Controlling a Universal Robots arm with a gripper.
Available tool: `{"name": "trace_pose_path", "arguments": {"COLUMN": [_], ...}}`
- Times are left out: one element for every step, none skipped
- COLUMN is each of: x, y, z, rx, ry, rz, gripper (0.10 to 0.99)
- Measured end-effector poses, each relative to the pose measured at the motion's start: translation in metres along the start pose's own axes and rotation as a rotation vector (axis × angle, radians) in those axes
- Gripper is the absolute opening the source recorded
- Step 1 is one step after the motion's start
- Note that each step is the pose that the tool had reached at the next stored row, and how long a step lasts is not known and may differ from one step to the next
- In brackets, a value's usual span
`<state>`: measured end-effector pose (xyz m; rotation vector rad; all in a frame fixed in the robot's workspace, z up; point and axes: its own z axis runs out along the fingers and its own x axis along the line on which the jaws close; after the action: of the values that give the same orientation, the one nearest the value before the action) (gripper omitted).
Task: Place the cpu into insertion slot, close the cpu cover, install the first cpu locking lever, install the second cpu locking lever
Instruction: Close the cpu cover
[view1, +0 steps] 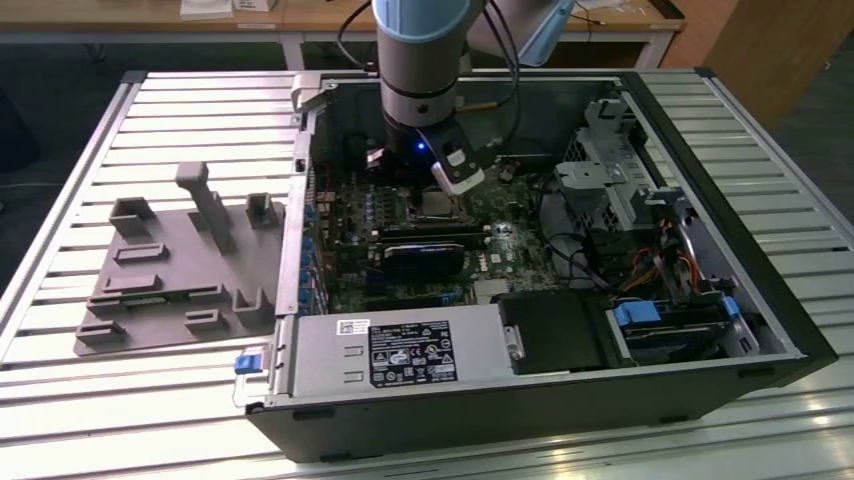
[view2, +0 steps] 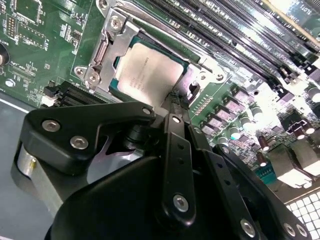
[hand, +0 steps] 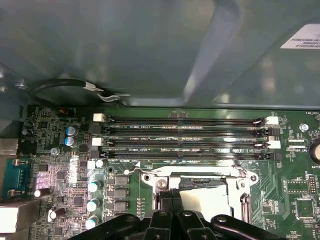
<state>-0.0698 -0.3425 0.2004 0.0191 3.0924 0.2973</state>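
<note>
The cpu (view2: 147, 75) lies flat in the insertion slot, its silvery top facing up; the slot itself is hidden beneath it. The cpu cover (view2: 102, 52), a thin metal frame, lies down around the chip, which shows through its window. My gripper (view2: 173, 102) hangs just over one edge of the cover, shut with its black fingers pressed together and nothing between them. Its tip is next to a small metal hook (view2: 193, 90) at the socket's edge. In the first wrist view the gripper (hand: 171, 199) stands beside the cpu (hand: 207, 200) and the cover (hand: 190, 176). The exterior view shows the gripper (view1: 454, 180) above the socket (view1: 434, 206).
Long memory slots (hand: 185, 135) run beside the socket. A black card (view1: 427, 255) sits just below it in the exterior view, and a power supply (view1: 400, 355) fills the case's near side. A drive cage (view1: 621, 180) and cables are at the exterior view's right. A grey fixture plate (view1: 174, 270) lies outside the case.
</note>
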Motion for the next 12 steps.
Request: {"name": "trace_pose_path", "arguments": {"x": [0.0002, 0.0004, 0.0004, 0.0004, 0.0005, 0.0005, 0.0005, 0.0005, 0.0005, 0.0005, 0.0004, 0.0003], "y": [-0.0003, -0.0007, -0.001, -0.0015, -0.0019, -0.0024, -0.0027, -0.003, -0.003, -0.003, -0.003, -0.003], "z": [0.0001, 0.0002, 0.0004, 0.0007, 0.0009, 0.0011, 0.0013, 0.0015, 0.0016, 0.0017, 0.0018, 0.0018], "rx": [0.0, 0.0, 0.0, 0.0, 0.0, 0.0, 0.0, 0.0, 0.0, 0.0, 0.0, 0.0], "ry": [0.0, 0.0, 0.0, 0.0, 0.0, 0.0, -0.0002, -0.0004, -0.0005, -0.0006, -0.0006, -0.0005], "rz": [0.0, 0.0, 0.0, 0.0, 0.0, 0.0, 0.0, 0.0, 0.0, 0.0, 0.0, 0.0], "gripper": [0.102, 0.102, 0.102, 0.102, 0.102, 0.102, 0.102, 0.102, 0.102, 0.102, 0.102, 0.102]}}
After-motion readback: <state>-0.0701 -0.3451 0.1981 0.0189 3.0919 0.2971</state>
